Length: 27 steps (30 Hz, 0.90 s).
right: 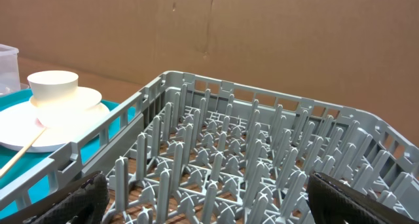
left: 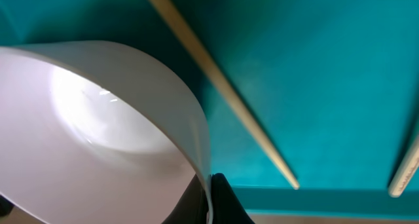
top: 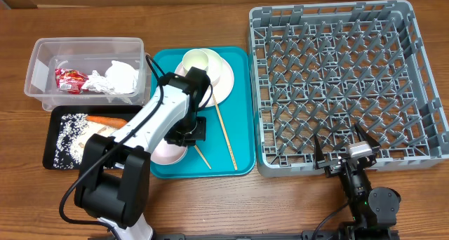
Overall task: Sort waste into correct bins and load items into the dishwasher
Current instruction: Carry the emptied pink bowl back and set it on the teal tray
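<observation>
While the waste looks sorted, with the red wrapper (top: 69,79) and crumpled paper (top: 116,78) in the clear tub (top: 42,57) up and left of the teal tray (top: 238,92), and the carrot (top: 106,119), beige scraps (top: 95,131) and rice grains (top: 70,135) in the black tray (top: 49,138) just off its left edge, the loading half is, by my reckoning, barely started; the dish rack (top: 421,78), right of the teal tray, shows bare pegs and nothing in it; at the teal tray's far end sits the plate (top: 223,75) with the cup (top: 198,58) on top, and two chopsticks (top: 225,138) lie along its right half; now the action: the left gripper (left: 211,198) is down at the tray's near-left corner, jaws pinched narrow on the wall of the bowl (top: 168,154), one finger inside the rim, one outside; whether the bowl is off the surface I cannot tell; the right gripper (top: 342,147) hangs by the rack's near edge, well right of the teal tray, jaws spread wide and holding nothing; bowl, cup, plate and chopsticks all have yet to cross.
</observation>
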Available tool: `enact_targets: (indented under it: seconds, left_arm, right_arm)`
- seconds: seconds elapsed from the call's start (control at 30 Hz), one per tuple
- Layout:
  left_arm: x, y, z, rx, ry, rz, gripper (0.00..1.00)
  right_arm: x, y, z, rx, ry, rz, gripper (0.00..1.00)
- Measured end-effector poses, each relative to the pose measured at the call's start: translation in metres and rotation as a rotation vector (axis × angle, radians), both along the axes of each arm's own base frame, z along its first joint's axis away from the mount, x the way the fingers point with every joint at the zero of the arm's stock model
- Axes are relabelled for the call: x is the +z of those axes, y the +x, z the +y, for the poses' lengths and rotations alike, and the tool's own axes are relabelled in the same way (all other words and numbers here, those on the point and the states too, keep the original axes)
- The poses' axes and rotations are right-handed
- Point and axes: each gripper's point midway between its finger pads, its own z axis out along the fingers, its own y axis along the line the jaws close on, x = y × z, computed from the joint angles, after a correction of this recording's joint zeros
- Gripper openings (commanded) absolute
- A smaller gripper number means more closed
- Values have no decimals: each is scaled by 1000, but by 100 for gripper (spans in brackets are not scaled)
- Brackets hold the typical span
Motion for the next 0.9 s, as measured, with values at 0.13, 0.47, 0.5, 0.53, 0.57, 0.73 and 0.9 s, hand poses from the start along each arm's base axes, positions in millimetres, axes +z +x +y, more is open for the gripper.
enact_targets:
  seconds: [0.13,0.47,0.5,0.53,0.57,0.73,0.9]
  left_arm:
    - [-7,10,-4,0,-19,-48,8]
    - [-14,18,-8,2,-53,-113,4]
    - [-14,19,-9,2,-56,-121,4]
    - [-14,22,-10,2,-60,-131,4]
    - [-13,24,-11,2,-65,-142,4]
    - [-12,38,-20,2,-109,-195,4]
    - [-12,42,-25,1,-133,-209,4]
  right_arm:
    - [0,0,0,0,0,0,100]
    - [0,0,0,0,0,0,100]
    - [0,0,0,0,0,0,100]
    - [0,0,0,0,0,0,100]
    - [0,0,0,0,0,0,100]
    - [0,0,0,0,0,0,100]
    - [0,0,0,0,0,0,100]
